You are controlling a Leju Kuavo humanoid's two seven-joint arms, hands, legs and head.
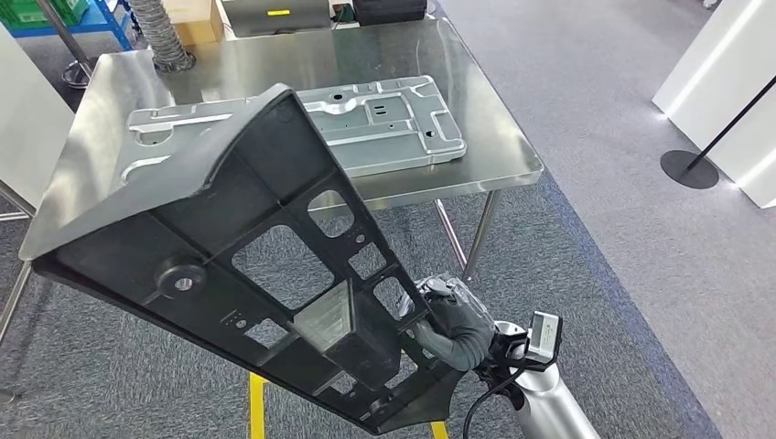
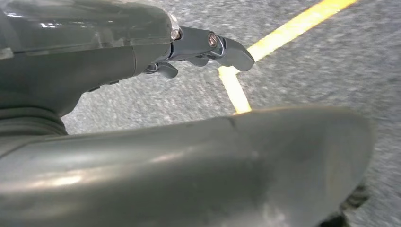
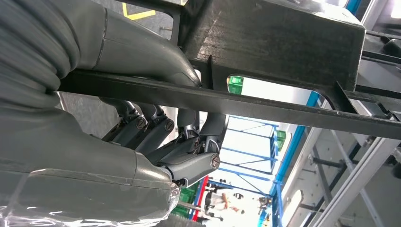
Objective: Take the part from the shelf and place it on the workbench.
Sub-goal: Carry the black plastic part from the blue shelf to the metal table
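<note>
Black part, shiny steel workbench, grey carpet with yellow lines.

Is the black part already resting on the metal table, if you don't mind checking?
No, the black part is held in the air by the right hand, in front of the metal table.

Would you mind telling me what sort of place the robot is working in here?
Probably a factory floor or industrial demo area: a steel workbench holding a machined metal plate, yellow line marked on grey carpet, and the right hand gripping a large black part.
</note>
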